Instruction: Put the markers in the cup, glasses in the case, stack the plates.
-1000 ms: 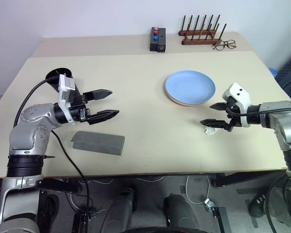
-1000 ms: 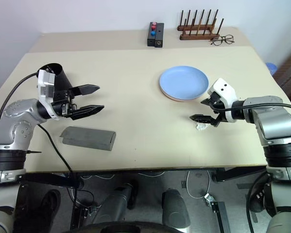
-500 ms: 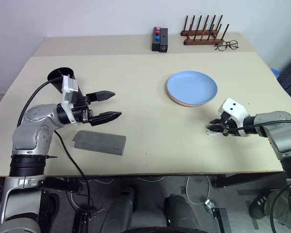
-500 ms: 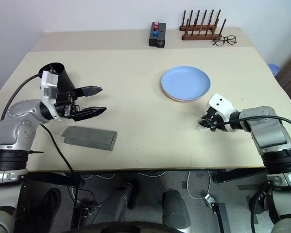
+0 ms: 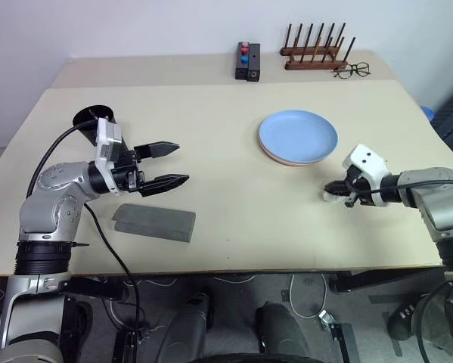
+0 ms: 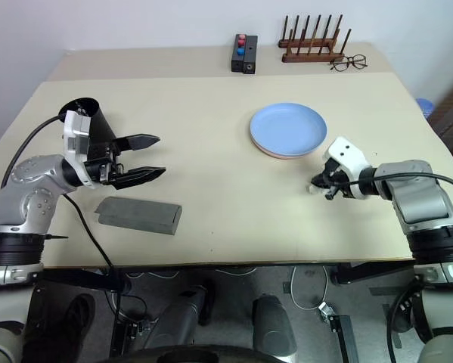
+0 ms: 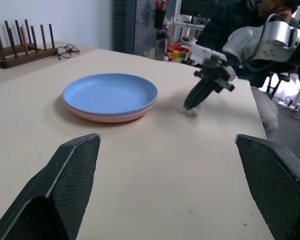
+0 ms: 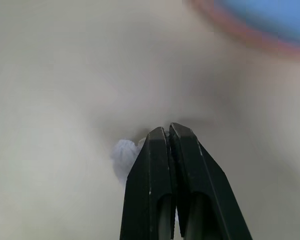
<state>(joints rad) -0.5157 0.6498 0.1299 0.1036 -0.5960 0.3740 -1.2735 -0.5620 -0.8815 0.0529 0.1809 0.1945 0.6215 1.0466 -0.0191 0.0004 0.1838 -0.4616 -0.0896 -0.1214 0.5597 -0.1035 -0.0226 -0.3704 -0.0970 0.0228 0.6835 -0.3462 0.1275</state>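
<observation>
The light blue plate point(image 5: 298, 134) lies on top of the salmon pink plate point(image 7: 107, 117), right of the table's middle. The grey case point(image 5: 153, 222) lies closed near the front left. Just behind it my left gripper point(image 5: 181, 161) hangs open and level, with nothing between its fingers. The black cup point(image 5: 90, 116) stands behind that wrist. At the right, my right gripper point(image 5: 330, 193) is shut, its tips down at a small white crumpled scrap point(image 8: 123, 155) on the table; I cannot tell whether any of it is pinched. The markers are out of view.
At the table's far edge stand a black box with red and blue buttons point(image 5: 246, 62) and a wooden peg rack point(image 5: 314, 53), with thin-framed clear spectacles point(image 5: 351, 70) beside it. The table's right edge is close behind my right arm.
My right gripper went from open to shut and dipped to the white scrap on the table. The left arm has kept still.
</observation>
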